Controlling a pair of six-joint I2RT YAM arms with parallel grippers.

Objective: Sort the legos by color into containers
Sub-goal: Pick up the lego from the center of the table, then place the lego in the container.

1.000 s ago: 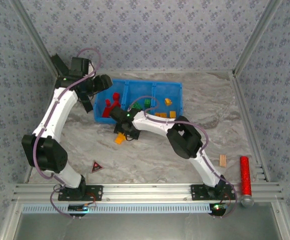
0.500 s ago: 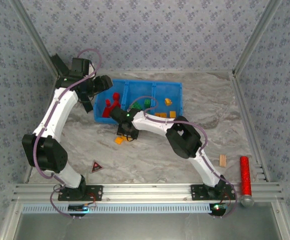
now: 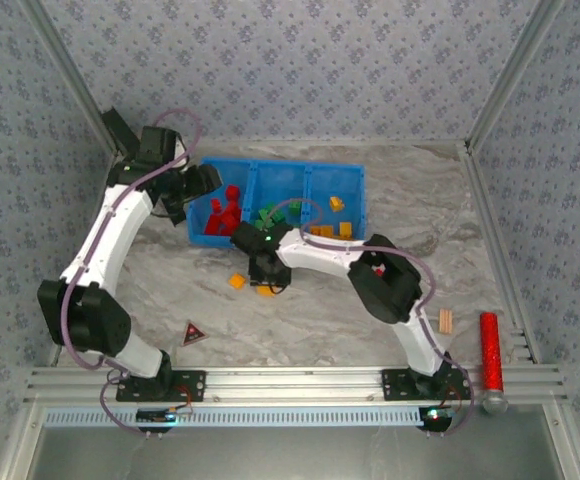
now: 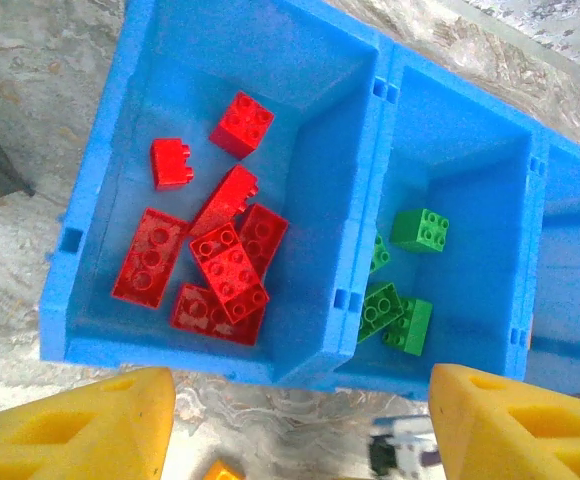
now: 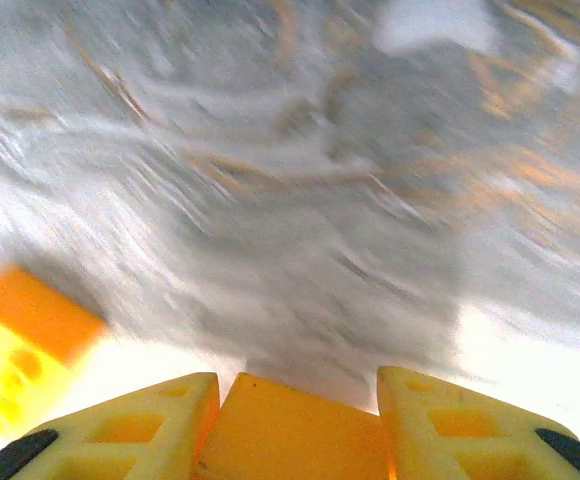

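Right wrist view: right end effector (image 5: 298, 395) pinches a smooth orange brick (image 5: 305, 440) over the veined grey desk (image 5: 300, 200).
Desk: a studded orange brick (image 5: 20, 340) lies loose, just left.
Blue bin (image 4: 370, 200): glossy plastic; red bricks (image 4: 230, 275) in the left compartment, green bricks (image 4: 417, 228) in the middle, orange-yellow bricks (image 3: 337, 203) in the right.
Left end effector (image 4: 300, 385): spread, empty, by the bin's left end.

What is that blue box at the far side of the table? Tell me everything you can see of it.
The blue bin is one bright rectangular tub, plastic by its look, open-topped and split by two dividers into three side-by-side compartments. It sits flat on the marbled table. Seen from above, the left compartment holds red bricks, the middle one green bricks, and the right one orange-yellow bricks.
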